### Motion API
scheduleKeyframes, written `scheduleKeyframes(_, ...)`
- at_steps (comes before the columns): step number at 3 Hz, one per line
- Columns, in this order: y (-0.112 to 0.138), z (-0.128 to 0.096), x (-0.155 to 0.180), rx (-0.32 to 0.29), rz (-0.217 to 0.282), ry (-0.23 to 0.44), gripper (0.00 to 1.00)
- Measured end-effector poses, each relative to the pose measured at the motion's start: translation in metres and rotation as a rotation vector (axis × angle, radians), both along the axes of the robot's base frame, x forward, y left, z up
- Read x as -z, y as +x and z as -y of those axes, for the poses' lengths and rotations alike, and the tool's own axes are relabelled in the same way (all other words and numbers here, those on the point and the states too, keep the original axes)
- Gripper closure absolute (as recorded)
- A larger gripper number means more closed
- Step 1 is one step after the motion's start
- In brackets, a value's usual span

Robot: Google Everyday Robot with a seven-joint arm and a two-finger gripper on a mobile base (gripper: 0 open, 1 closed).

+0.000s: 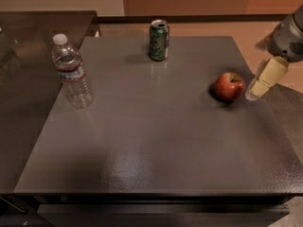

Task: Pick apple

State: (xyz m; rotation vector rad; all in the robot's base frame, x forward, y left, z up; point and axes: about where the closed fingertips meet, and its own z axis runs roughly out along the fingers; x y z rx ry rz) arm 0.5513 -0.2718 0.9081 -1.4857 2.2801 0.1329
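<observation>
item: bench [156, 145]. dark grey square top with a dull sheen, filling most of the camera view; front edge at the bottom of the frame.

item: apple [230, 86]. small, round, red and glossy, with a paler patch around the stem dimple. it sits upright on the bench, right-hand side, near the right edge and a little behind the middle. it rests free on the surface, with nothing gripping it.

item: pincer [263, 79]. enters from the upper right corner, with a grey rounded body above and a cream-coloured part slanting down and to the left. its lower tip sits just beside the apple on the apple's right, close to the bench's right edge; contact with the apple cannot be told. the pincer is spread wide.

item: green can [159, 39]. upright near the bench's far edge, about centre, well apart from the apple.

item: water bottle [71, 71]. clear plastic with a white cap, upright on the bench's left side.

item: side surface [23, 108]. darker and glossier, adjoining the bench on the left.
</observation>
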Motion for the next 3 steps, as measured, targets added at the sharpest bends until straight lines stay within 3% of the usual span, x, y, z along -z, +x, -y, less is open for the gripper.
scheduleKeyframes(3, 0.012, -0.023, 0.045, -0.059, -0.078, 0.085, 0.00)
